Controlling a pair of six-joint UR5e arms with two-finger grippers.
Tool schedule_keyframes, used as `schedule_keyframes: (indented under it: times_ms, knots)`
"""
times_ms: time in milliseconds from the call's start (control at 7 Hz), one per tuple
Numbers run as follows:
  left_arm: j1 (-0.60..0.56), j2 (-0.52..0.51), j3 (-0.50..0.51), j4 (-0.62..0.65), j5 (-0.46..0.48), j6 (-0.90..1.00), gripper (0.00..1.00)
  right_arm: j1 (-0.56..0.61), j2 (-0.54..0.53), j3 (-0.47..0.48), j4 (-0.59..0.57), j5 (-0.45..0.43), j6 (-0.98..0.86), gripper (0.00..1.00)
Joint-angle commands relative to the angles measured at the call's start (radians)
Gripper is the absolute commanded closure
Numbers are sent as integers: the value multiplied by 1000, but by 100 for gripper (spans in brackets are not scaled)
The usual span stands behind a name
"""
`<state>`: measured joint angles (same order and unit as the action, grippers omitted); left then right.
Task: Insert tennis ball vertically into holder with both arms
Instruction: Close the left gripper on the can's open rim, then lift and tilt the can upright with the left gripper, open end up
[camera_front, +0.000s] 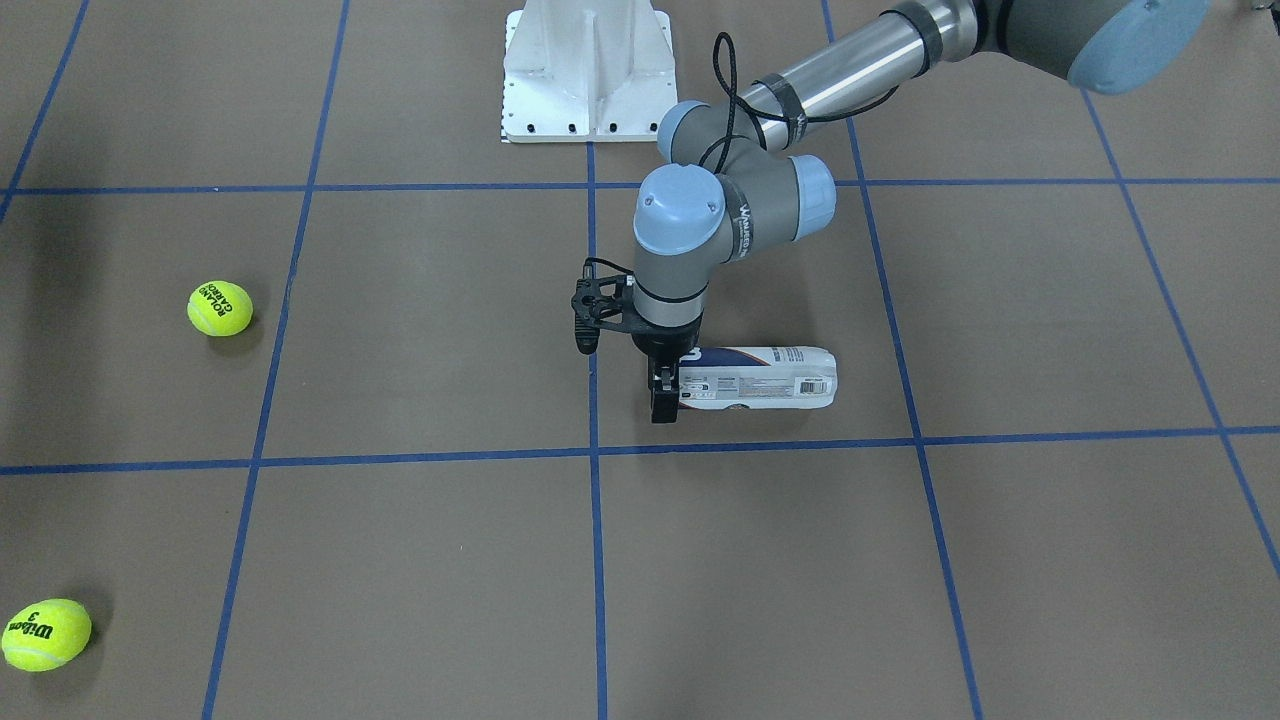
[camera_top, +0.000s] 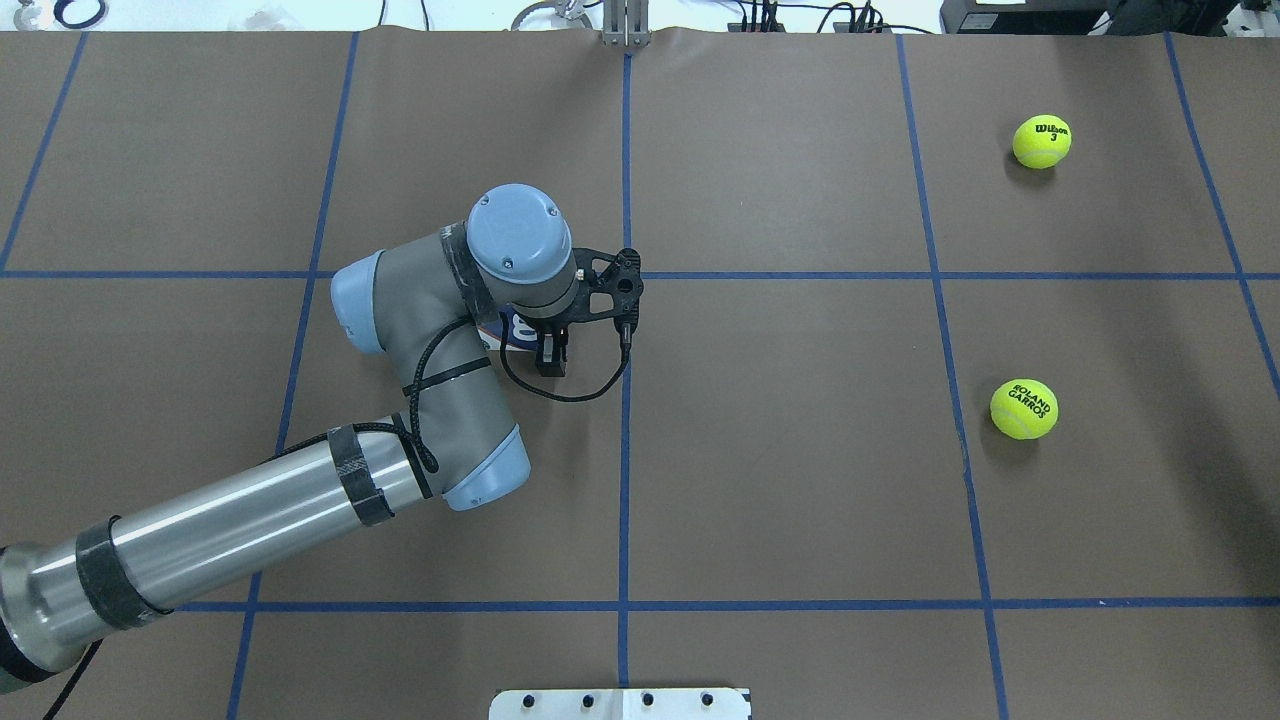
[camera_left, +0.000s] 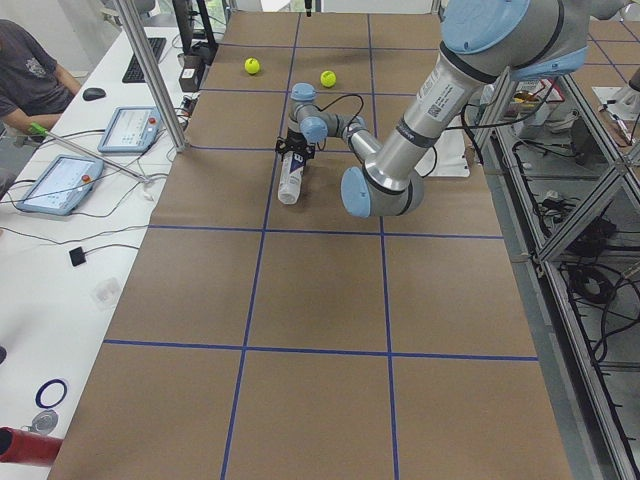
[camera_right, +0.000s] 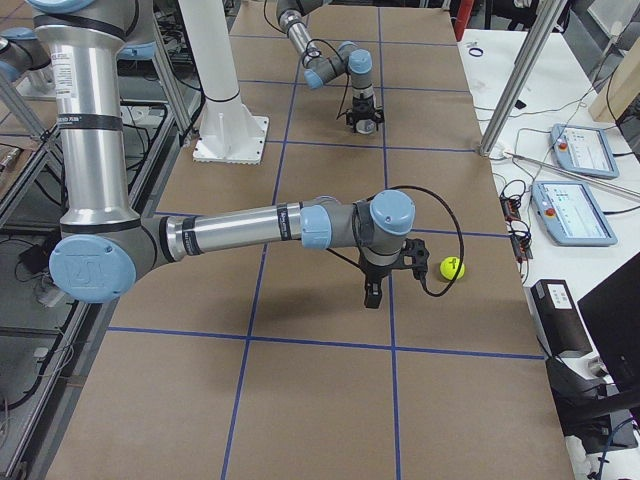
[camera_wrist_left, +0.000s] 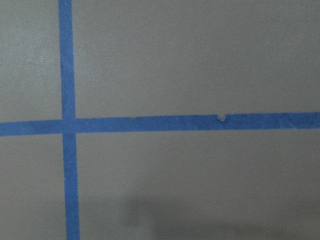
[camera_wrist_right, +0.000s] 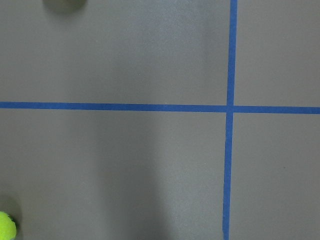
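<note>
Brown table, holder lying flat, left claw at one end

The clear plastic cylindrical tube holder, with a navy-and-white label and a barcode, lies on its side on the brown table. 1 end sits at the left arm's black two-finger gripper, whose grip is unclear. 2 yellow-green tennis balls rest well apart from it on the robot's right side, 1 printed "Roland Garros" and 1 "Wilson 3", with the right arm's gripper pointing down there.
</note>
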<state>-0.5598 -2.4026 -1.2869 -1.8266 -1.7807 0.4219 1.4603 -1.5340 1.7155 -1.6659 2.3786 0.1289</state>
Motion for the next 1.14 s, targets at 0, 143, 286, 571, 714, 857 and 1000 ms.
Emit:
schedule_keyframes:
  times_ms: [0, 143, 286, 571, 714, 857, 1000]
  knots:
    - [-5, -3, -23, 1, 18, 0, 29, 0, 0, 1, -2, 1, 0, 0]
    - [-8, -1, -40, 1, 18, -2, 34, 0, 0, 1, 0, 2, 0, 0]
    - [-18, -3, -75, 3, 18, -2, 35, 0, 2, 1, 0, 2, 0, 0]
    - [-25, 0, -150, -35, 18, -85, 35, 0, 5, 1, 0, 7, 0, 0]
    - [-31, 2, -154, -174, 18, -203, 35, 0, 17, 4, 0, 19, 0, 0]
    - [-41, 2, -152, -319, 24, -341, 35, -2, 17, 19, 2, 52, 2, 0]
    - [-43, 3, -150, -462, 58, -477, 35, -5, 17, 35, 3, 97, 2, 0]
